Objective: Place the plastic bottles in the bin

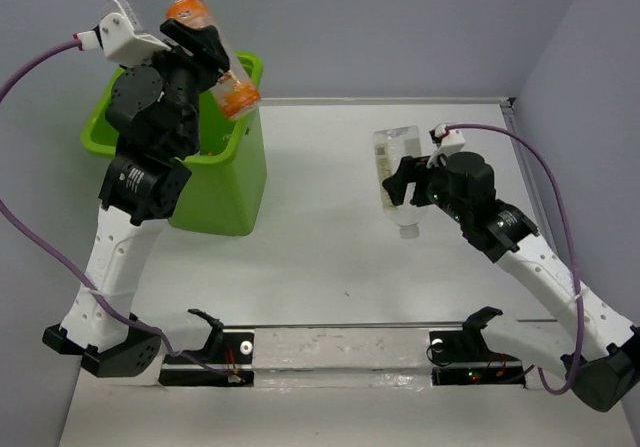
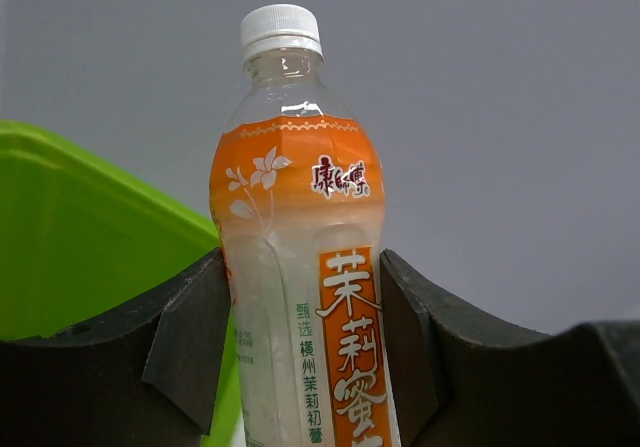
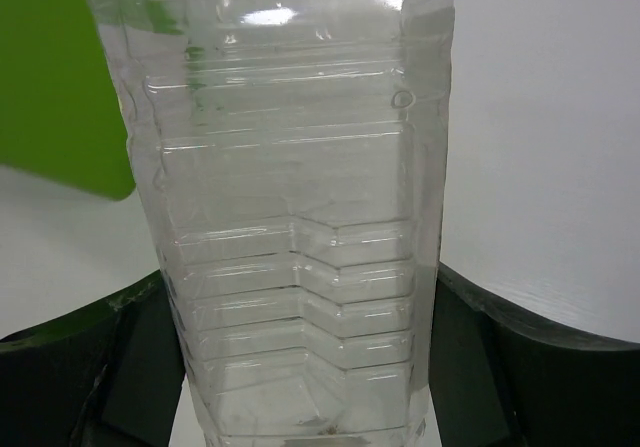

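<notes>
Two bottles are hanging in the air, one in each claw. The left claw (image 1: 208, 52) is pinching the orange bottle (image 1: 188, 12) across its labelled middle, pads (image 2: 190, 352) pressing on both sides, cap tilting up and away. Its base is hovering about over the right rim of the bin (image 1: 225, 182), as far as the top view shows. The right claw (image 1: 402, 189) is clamping the clear bottle (image 1: 395, 157) around its ribbed body, cap pointing toward the near side, above the surface (image 1: 330, 257) and well right of the bin.

Both are looking light. The clear one is showing no liquid, so its thin wall is likely giving under squeeze and could buckle or pop out if pressed harder. The ribs (image 3: 300, 267) are stiffening it just where the fingers (image 3: 470, 357) are sitting, which seems the right place to hold. The orange one's film label is looking smooth, so a slip along its length is the risk while tilting; whether it is holding any drink I cannot tell. Mid-body, below the shoulder, is where the grip is balancing best.
</notes>
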`<state>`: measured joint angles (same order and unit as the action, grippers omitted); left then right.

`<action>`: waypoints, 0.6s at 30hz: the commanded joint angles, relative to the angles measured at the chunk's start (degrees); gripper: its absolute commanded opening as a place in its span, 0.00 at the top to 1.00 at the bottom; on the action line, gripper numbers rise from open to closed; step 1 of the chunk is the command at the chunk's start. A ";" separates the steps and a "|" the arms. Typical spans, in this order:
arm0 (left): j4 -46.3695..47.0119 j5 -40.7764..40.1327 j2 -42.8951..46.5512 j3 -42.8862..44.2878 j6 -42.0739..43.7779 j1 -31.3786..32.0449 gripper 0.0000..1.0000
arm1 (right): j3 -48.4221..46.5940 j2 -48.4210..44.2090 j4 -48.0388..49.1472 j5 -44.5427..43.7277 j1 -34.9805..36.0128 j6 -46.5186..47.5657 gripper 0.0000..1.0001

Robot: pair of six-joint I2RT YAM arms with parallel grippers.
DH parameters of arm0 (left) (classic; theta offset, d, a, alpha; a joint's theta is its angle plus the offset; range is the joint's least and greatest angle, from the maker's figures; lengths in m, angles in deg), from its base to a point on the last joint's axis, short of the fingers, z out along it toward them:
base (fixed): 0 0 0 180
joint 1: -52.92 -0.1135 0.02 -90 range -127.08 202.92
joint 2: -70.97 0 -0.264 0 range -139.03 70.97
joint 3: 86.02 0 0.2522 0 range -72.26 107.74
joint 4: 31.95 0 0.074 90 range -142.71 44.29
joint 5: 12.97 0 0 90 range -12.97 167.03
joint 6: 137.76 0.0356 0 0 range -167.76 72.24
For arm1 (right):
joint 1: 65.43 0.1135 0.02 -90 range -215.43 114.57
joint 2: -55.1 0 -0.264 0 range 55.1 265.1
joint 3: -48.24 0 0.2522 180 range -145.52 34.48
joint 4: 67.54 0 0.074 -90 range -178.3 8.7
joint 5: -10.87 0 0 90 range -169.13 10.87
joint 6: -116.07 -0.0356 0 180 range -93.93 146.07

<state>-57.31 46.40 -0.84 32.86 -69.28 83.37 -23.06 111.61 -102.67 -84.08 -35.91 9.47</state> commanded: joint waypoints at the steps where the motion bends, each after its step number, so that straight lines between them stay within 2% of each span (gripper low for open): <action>1: -3.61 -3.64 -2.19 0.43 1.83 -8.73 0.71 | -5.12 2.19 4.93 -4.00 12.71 -1.33 0.70; 2: -3.26 -4.86 -2.80 0.87 1.66 -11.88 0.68 | -6.87 3.85 5.36 -6.28 15.11 -1.16 0.70; 3: -3.00 -5.40 -3.33 1.40 2.00 -13.39 0.60 | -7.84 4.74 5.63 -6.30 17.22 -1.15 0.70; 5: -3.95 -6.98 -5.69 4.29 2.53 -16.73 0.36 | -9.78 6.50 6.51 -9.54 23.44 0.07 0.69; 6: -6.05 -7.94 -6.67 6.22 2.45 -17.36 0.14 | -12.05 8.42 6.86 -10.77 25.22 0.86 0.69; 7: -6.07 -7.86 -7.28 6.24 2.01 -18.06 0.05 | -13.20 9.40 7.39 -10.78 26.72 1.39 0.69; 8: -8.16 -6.21 -7.64 7.19 0.01 -18.94 0.01 | -15.65 11.41 8.61 -10.52 28.99 1.92 0.70; 10: -7.92 -3.22 -6.42 5.20 -1.76 -19.03 0.01 | -18.11 13.52 9.85 -10.43 30.94 2.97 0.69; 14: -2.82 9.07 2.44 -1.66 -4.23 -19.03 0.01 | -26.03 19.06 10.47 -9.82 34.99 5.78 0.69; 18: -2.21 16.54 9.66 -5.44 -4.94 -18.94 0.01 | -33.15 23.46 10.64 -6.92 36.05 7.63 0.70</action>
<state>-64.98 53.00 -1.60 28.97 -72.51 64.49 -48.65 133.23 -97.07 -92.06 -0.83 13.67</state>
